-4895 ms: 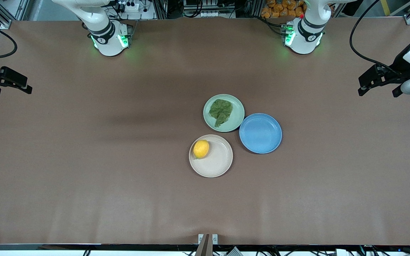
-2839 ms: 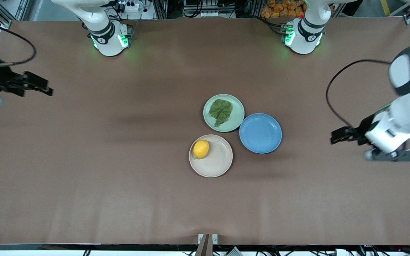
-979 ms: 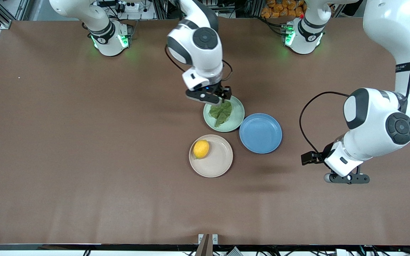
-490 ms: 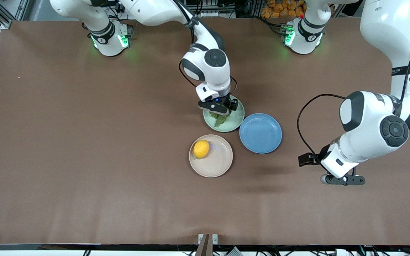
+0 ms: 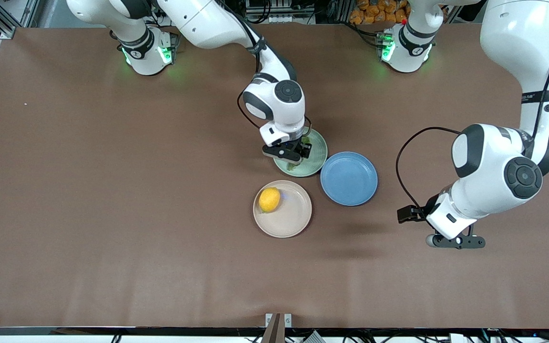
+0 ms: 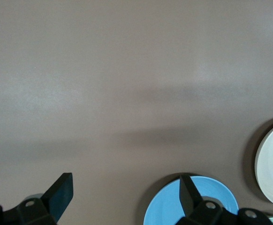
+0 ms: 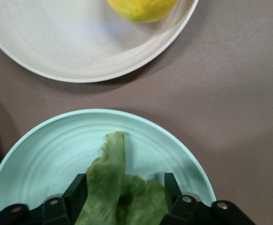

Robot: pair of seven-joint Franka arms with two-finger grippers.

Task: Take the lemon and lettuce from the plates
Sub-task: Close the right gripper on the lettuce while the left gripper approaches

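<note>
Close right hand (image 7: 122, 192), part-open astride lettuce (image 7: 113, 187) on mint plate (image 7: 42, 154), pinching leaf only before lifting; keep left hand (image 6: 122, 197) wide, empty, waiting over bench (image 6: 127, 70).

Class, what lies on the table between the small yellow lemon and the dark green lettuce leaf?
Right wrist view: the beige plate's rim, bare brown table, then the mint plate's rim separate lemon and lettuce.
</note>
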